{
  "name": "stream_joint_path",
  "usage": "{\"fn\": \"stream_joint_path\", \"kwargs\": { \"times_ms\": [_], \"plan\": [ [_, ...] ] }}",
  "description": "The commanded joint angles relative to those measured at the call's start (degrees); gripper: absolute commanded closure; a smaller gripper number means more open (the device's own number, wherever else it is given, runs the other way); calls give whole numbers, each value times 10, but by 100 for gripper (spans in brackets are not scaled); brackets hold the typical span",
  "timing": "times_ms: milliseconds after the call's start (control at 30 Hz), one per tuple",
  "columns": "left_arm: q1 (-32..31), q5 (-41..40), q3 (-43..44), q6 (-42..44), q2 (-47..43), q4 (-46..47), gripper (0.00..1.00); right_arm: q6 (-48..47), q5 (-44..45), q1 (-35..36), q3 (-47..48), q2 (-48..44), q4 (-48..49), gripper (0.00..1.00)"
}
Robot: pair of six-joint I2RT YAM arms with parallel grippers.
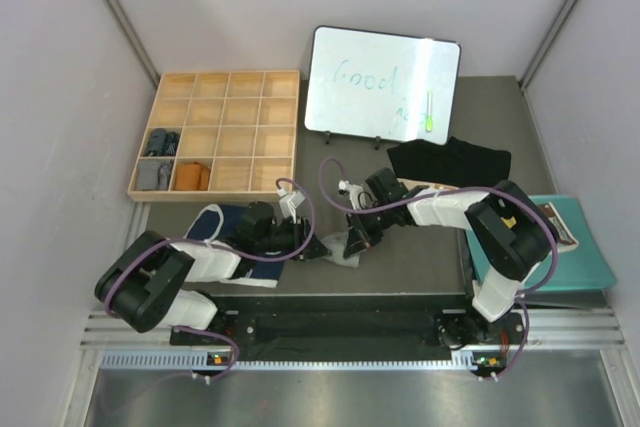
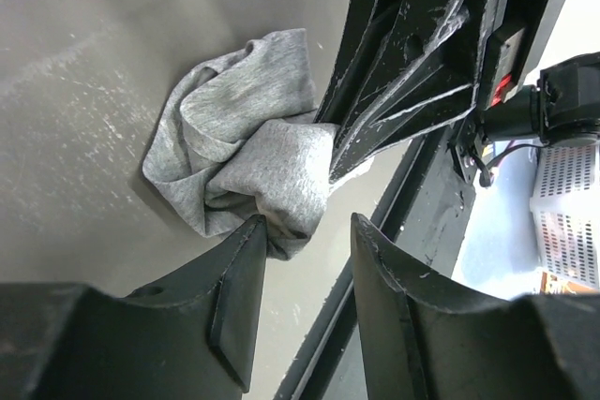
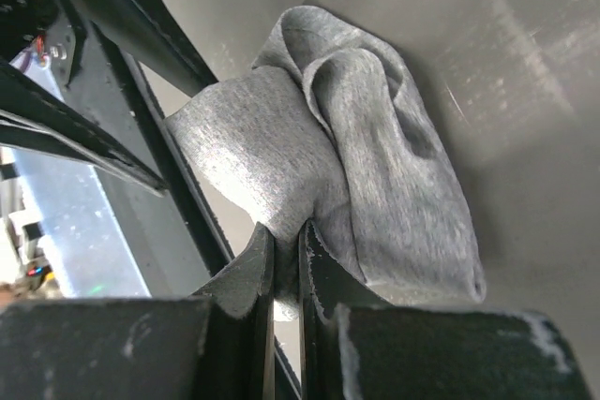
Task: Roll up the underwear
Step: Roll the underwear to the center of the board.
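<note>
Top view: grey underwear (image 1: 343,247) bunched on table (image 1: 420,252), near front edge; navy underwear (image 1: 208,219) to its left.
Left wrist: left gripper (image 2: 307,231) jaws apart, 1 fingertip touching grey underwear.
Right wrist: right gripper (image 3: 286,231) clamped on grey underwear fold.

Dark grey table (image 1: 430,257). Bears a wooden divided tray (image 1: 214,194) far left, a whiteboard (image 1: 380,85) propped beside it, black briefs (image 1: 450,162) at right, navy briefs (image 1: 208,221) near left, crumpled grey briefs (image 1: 345,248) mid-front.
</note>
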Motion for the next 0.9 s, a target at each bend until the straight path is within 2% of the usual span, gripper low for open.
{"fn": "stream_joint_path", "kwargs": {
  "times_ms": [0, 167, 400, 500, 533, 600, 633, 667, 733, 867],
  "plan": [
    [-1, 0, 7, 19, 12, 54, 55, -25, -24, -19, 34, 32, 2, 100],
    [-1, -34, 20, 54, 17, 19, 55, -22, -39, -33, 50, 54, -2, 100],
    [-5, -39, 31, 40, 63, 69, 55, -24, -53, -35, 73, 93, -16, 100],
    [-6, -53, 37, 40, 80, 69, 60, -18, -54, -36, 74, 99, -9, 100],
    [-6, -55, 39, 40, 89, 64, 69, -13, -49, -36, 74, 98, -8, 91],
    [-6, -70, 57, 40, 96, 21, 81, -10, -46, -37, 70, 91, -1, 81],
    [-6, -77, 65, 40, 103, 1, 92, -5, -43, -38, 68, 86, 1, 67],
    [-6, -83, 81, 40, 107, -19, 97, -4, -40, -38, 63, 80, 4, 62],
    [-6, -106, 101, 40, 115, -92, 100, 3, -30, -39, 57, 63, 14, 49],
    [-6, -103, 136, 31, 143, -156, 100, 15, -6, -39, 32, 37, 29, 43]
  ]
}}
